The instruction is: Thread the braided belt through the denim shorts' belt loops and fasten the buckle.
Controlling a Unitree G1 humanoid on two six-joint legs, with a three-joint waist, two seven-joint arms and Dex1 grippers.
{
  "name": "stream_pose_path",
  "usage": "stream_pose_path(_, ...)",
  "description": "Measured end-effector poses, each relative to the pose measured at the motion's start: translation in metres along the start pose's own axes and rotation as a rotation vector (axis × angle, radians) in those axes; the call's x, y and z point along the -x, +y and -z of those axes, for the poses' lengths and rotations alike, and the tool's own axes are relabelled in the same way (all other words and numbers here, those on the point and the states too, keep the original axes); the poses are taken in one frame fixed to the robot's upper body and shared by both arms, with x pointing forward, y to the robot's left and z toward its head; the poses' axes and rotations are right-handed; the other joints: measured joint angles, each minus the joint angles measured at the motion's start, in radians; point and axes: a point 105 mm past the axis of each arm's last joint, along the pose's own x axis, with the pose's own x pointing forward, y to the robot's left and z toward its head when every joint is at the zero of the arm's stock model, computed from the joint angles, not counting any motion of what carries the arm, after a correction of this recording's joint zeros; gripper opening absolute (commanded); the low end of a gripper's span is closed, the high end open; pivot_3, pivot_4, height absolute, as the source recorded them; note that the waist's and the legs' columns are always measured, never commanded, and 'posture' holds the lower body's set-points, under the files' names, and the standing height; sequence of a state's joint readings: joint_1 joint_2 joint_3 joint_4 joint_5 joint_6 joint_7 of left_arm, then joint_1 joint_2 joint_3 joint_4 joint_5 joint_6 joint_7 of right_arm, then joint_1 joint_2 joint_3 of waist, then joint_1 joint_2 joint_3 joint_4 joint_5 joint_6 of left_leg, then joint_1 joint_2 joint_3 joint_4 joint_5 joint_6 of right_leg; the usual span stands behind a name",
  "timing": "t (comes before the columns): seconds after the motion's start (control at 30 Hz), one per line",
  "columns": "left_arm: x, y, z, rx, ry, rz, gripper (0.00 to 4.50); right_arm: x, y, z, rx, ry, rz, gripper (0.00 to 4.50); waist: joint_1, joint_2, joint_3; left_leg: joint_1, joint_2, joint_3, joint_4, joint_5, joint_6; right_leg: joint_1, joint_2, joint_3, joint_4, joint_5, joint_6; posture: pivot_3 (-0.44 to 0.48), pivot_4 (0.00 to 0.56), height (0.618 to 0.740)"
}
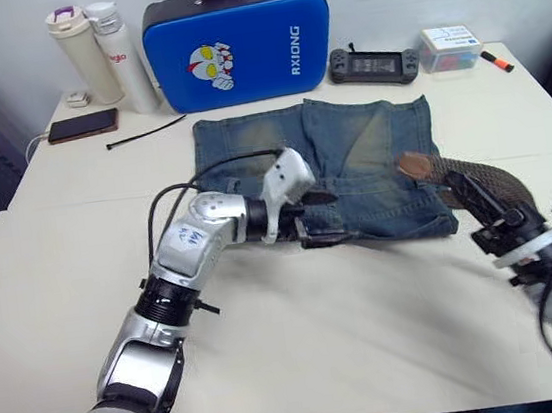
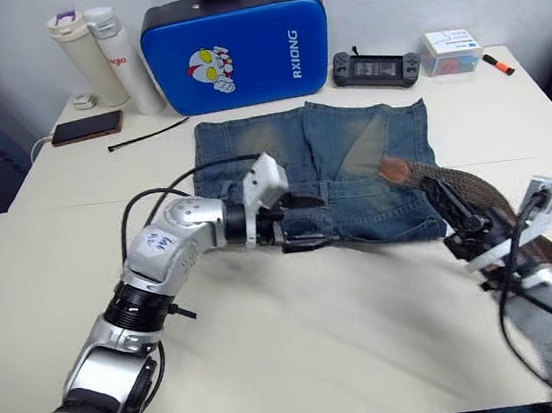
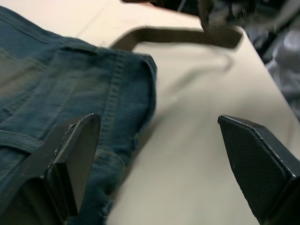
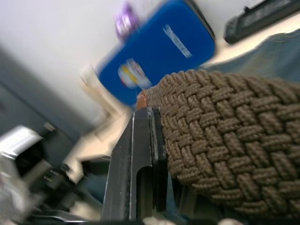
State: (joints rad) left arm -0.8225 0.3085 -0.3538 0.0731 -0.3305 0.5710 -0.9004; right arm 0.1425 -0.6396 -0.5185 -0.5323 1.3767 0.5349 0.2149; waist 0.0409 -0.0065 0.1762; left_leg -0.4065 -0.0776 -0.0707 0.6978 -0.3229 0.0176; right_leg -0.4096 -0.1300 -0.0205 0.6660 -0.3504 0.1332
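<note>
Early in the job, by the look of it: braided belt (image 1: 474, 177) not yet through any belt loops, its tan tip held up over the right side of the denim shorts (image 1: 351, 162), which lie flat on the table (image 1: 319, 312) in front of the blue case (image 1: 236, 45). All threading and the fastening of the buckle left to do; buckle not made out. Right gripper (image 1: 482, 203) raised at the shorts' right edge, clamped on the belt just behind its tip. Left gripper (image 1: 313, 224) reached across, raised above the waistband, fingers spread wide, holding nothing
</note>
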Motion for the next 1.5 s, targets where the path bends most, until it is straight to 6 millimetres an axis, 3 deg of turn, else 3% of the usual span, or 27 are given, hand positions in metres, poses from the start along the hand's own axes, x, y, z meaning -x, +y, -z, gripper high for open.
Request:
stream_pose_path(0.17, -0.034, -0.002, -0.003, -0.122, 0.016, 0.047, 4.46, 0.017, 0.002, 0.006, 0.314, 0.341, 0.039, 0.0, 0.011, -0.001, 0.0, 0.0, 0.001, 0.001, 0.0, 0.0, 0.002, 0.001, 0.0, -0.001, -0.002, 0.0, 0.001, 0.0, 0.15, 0.677)
stream_pose_path(0.27, -0.061, 0.002, -0.001, -0.193, 0.017, 0.031, 4.46, 0.027, 0.002, 0.014, 0.371, 0.435, 0.07, 0.0, 0.014, -0.003, 0.002, 0.0, 0.001, 0.003, 0.0, -0.001, 0.003, 0.001, 0.0, -0.003, -0.003, 0.001, 0.002, 0.0, 0.15, 0.677)
stream_pose_path(0.33, -0.071, 0.006, 0.009, -0.19, 0.026, 0.009, 4.46, 0.029, 0.005, 0.015, 0.383, 0.445, 0.074, 0.0, 0.013, -0.003, 0.002, 0.0, 0.0, 0.004, 0.0, -0.001, 0.004, 0.001, 0.0, -0.001, -0.003, 0.002, 0.003, 0.0, 0.15, 0.677)
stream_pose_path(0.43, -0.085, 0.009, 0.038, -0.217, 0.108, -0.004, 4.46, 0.033, 0.013, 0.013, 0.4, 0.446, 0.072, 0.0, 0.011, -0.005, 0.003, 0.0, 0.0, 0.005, 0.0, 0.0, 0.004, 0.001, 0.0, -0.001, -0.003, 0.002, 0.004, 0.0, 0.15, 0.677)
stream_pose_path(0.53, -0.09, 0.014, 0.048, -0.245, 0.15, -0.017, 3.6, 0.039, 0.015, 0.009, 0.407, 0.437, 0.096, 0.0, 0.014, -0.006, 0.003, 0.0, 0.0, 0.005, 0.0, 0.0, 0.005, 0.001, 0.0, -0.001, -0.003, 0.002, 0.004, 0.0, 0.15, 0.677)
stream_pose_path(0.77, -0.091, 0.023, 0.055, -0.36, 0.201, -0.03, 0.31, 0.046, 0.034, -0.015, 0.394, 0.353, 0.086, 0.0, 0.017, -0.008, 0.004, 0.0, 0.0, 0.005, 0.0, -0.001, 0.006, 0.001, 0.0, 0.0, -0.004, 0.003, 0.006, 0.0, 0.15, 0.677)
stream_pose_path(0.8, -0.089, 0.022, 0.054, -0.368, 0.199, -0.018, 0.07, 0.046, 0.036, -0.018, 0.386, 0.343, 0.076, 0.0, 0.015, -0.008, 0.004, 0.0, 0.0, 0.005, 0.0, -0.001, 0.006, 0.001, 0.0, 0.0, -0.004, 0.003, 0.006, 0.0, 0.15, 0.677)
stream_pose_path(1.0, -0.069, 0.014, 0.061, -0.361, 0.204, 0.111, 0.07, 0.041, 0.045, -0.024, 0.364, 0.33, 0.034, 0.0, 0.009, -0.007, 0.004, 0.0, 0.001, 0.005, 0.0, -0.001, 0.006, 0.001, 0.0, 0.0, -0.004, 0.003, 0.006, 0.0, 0.15, 0.677)
stream_pose_path(1.17, -0.01, -0.003, 0.076, -0.23, 0.241, 0.212, 0.07, 0.035, 0.043, -0.025, 0.315, 0.331, 0.017, 0.0, -0.01, -0.006, 0.003, 0.0, 0.002, 0.004, 0.0, 0.0, 0.005, 0.001, 0.0, 0.0, -0.004, 0.003, 0.005, 0.0, 0.15, 0.677)
stream_pose_path(1.33, 0.032, -0.033, 0.084, -0.126, 0.308, 0.285, 0.07, 0.027, 0.039, -0.021, 0.273, 0.348, 0.004, 0.0, -0.017, -0.004, 0.002, 0.0, 0.002, 0.003, 0.0, 0.0, 0.005, 0.002, 0.0, 0.0, -0.005, 0.003, 0.005, 0.0, 0.15, 0.677)
stream_pose_path(1.5, 0.041, -0.05, 0.086, -0.079, 0.327, 0.299, 0.07, 0.019, 0.04, -0.019, 0.269, 0.367, -0.019, 0.0, -0.011, -0.004, 0.002, 0.0, 0.001, -0.001, 0.001, 0.0, 0.005, 0.005, -0.002, 0.001, -0.006, 0.003, 0.005, 0.0, 0.15, 0.677)
